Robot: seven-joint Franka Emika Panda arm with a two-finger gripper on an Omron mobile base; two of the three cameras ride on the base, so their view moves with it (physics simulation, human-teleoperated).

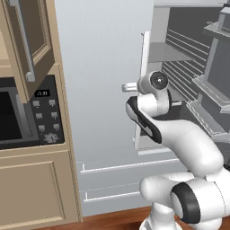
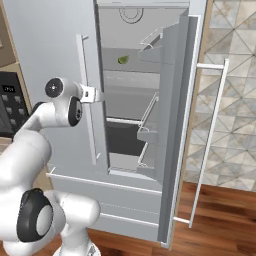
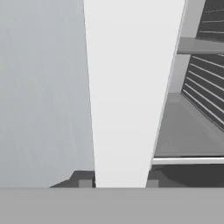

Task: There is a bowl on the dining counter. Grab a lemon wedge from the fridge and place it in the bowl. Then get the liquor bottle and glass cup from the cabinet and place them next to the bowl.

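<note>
At the left of the right base view stood the fridge's [image 2: 45,45] shut left door, its long bar handle [image 2: 86,100] running down the door's right edge. Against that handle sat the pincer [image 3: 116,181], one finger [image 3: 85,181] on each side of the pale bar in the hand view, seemingly closed around it. Further right, the other door [image 2: 175,125] hung open, baring grey shelves; a small green lemon wedge [image 2: 123,60] lay on the upper shelf [image 2: 131,66], toward its left end.
</note>
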